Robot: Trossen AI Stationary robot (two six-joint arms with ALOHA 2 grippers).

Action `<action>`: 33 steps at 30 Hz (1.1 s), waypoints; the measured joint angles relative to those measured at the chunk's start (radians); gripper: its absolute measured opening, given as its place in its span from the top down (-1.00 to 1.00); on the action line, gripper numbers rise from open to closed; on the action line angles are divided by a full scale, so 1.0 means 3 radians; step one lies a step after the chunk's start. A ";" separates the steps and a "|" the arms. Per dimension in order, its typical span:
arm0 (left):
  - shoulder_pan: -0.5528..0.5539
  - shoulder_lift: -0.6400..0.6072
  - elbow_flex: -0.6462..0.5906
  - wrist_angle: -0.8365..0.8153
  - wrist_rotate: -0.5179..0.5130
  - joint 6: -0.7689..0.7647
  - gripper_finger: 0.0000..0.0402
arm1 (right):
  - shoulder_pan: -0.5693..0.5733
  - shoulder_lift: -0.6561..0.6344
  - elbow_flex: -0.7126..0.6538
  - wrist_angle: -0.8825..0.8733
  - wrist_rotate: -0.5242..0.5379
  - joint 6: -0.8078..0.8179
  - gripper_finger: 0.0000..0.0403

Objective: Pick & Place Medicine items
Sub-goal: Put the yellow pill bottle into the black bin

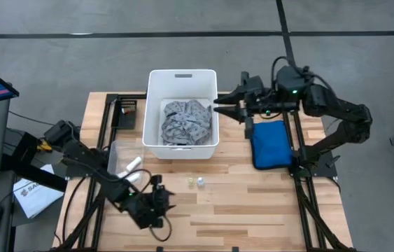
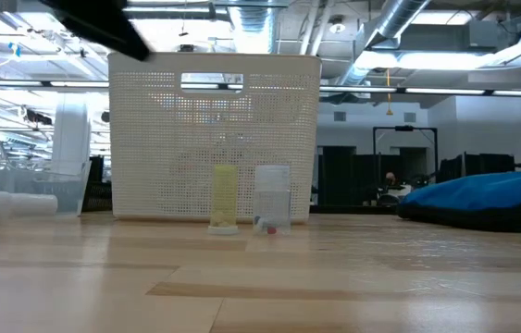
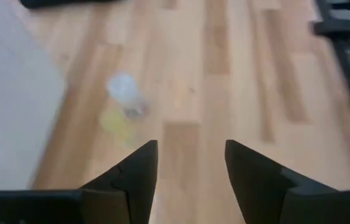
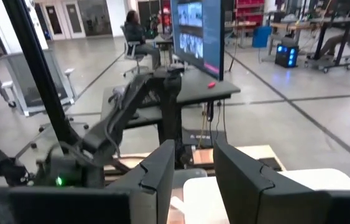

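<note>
The left end effector [image 1: 171,201] is hovering low over the near-left part of the wooden counter [image 1: 252,203], its 2 dark fingers [image 3: 134,174] standing apart with nothing between them. In the left wrist view the fingers are pointing toward 2 tiny vials, with bare wood lying between them and the fingertips.

The 2 vials are standing upright just beside each other on the counter, in front of the white bin [image 1: 181,79]: a yellowish vial [image 2: 225,197] and a clear vial [image 2: 272,198]. In the high view they are showing as small pale spots between the bin's near wall and the counter's front edge.

2 white tubes [image 1: 134,165] are lying near the counter's left side, close to the left arm; they are sitting by a clear container [image 1: 115,155], though whether they are inside it cannot be told.

The white bin is holding a crumpled grey patterned cloth [image 1: 186,122]. A blue padded pouch [image 1: 269,143] is lying to the bin's right.

The right end effector [image 1: 219,108] is hanging above the bin's right rim, its fingers [image 4: 159,171] parted and empty. Beyond it in the right wrist view, a person [image 4: 134,31] is sitting on a chair in the room.
</note>
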 joint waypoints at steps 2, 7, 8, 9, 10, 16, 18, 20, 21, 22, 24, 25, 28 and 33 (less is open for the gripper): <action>0.0134 0.0081 0.0000 0.0171 -0.0070 0.0167 0.07 | 0.0000 -0.0062 0.0000 -0.0003 0.0007 -0.0035 0.46; 0.0445 0.0300 0.0000 0.0524 -0.0088 0.0302 0.02 | 0.0001 -0.0163 0.0003 -0.0038 0.0010 -0.0168 0.46; 0.0496 0.0332 0.0000 0.0583 -0.0089 0.0302 0.02 | 0.0001 -0.0177 0.0003 -0.0096 0.0010 -0.0202 0.46; 0.0542 0.0362 0.0000 0.0615 -0.0090 0.0300 0.03 | 0.0001 -0.0183 0.0003 -0.0168 0.0010 -0.0229 0.46; 0.0584 0.0395 0.0000 0.0658 -0.0091 0.0298 0.04 | 0.0001 -0.0184 0.0003 -0.0211 0.0008 -0.0257 0.46; 0.0773 0.0516 0.0000 0.0767 0.0046 0.0237 0.16 | 0.0055 -0.0182 0.0003 -0.0504 0.0001 -0.0406 0.46; 0.0812 0.0567 -0.0003 0.0751 0.0134 0.0225 0.18 | 0.0058 -0.0175 0.0003 -0.0537 -0.0004 -0.0453 0.46; 0.0839 0.0587 -0.0003 0.0753 0.0145 0.0220 0.19 | 0.0059 -0.0170 0.0003 -0.0567 -0.0004 -0.0475 0.46; 0.0854 0.0589 -0.0003 0.0756 0.0143 0.0220 0.19 | 0.0058 -0.0169 0.0003 -0.0575 -0.0004 -0.0476 0.46; 0.0873 0.0590 -0.0003 0.0766 0.0143 0.0218 0.19 | 0.0057 -0.0169 0.0003 -0.0579 -0.0003 -0.0482 0.46; 0.0908 0.0591 -0.0003 0.0756 0.0144 0.0166 0.19 | 0.0056 -0.0170 0.0003 -0.0602 -0.0002 -0.0501 0.46; 0.0924 0.0593 -0.0003 0.0750 0.0145 0.0131 0.18 | 0.0057 -0.0170 0.0003 -0.0607 -0.0002 -0.0501 0.46; 0.0962 0.0592 -0.0003 0.0667 0.0210 0.0093 0.17 | 0.0057 -0.0170 0.0003 -0.0634 -0.0017 -0.0502 0.46; 0.0984 0.0592 -0.0003 0.0477 0.0269 -0.0066 0.14 | 0.0057 -0.0170 0.0003 -0.0646 -0.0064 -0.0511 0.46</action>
